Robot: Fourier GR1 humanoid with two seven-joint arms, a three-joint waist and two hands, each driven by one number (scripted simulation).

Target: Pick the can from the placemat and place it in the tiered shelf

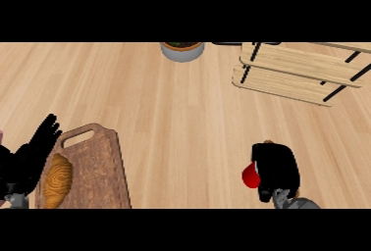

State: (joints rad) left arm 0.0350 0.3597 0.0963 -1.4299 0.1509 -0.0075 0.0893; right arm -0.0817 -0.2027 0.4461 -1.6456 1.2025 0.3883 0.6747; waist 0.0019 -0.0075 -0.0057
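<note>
red can peeks out left of the right hand, whose fingers curl round it above the wooden counter. bare wood stretches up to the tiered shelf at the top right edge. left hand rests open at the left edge, beside a cutting board with bread; a potted plant sits at the top edge.

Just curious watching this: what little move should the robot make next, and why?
Probably carry the red can up and to the right toward the tiered shelf. The right hand is already curled round the can, and the shelf stands apart at the counter's far right.
</note>
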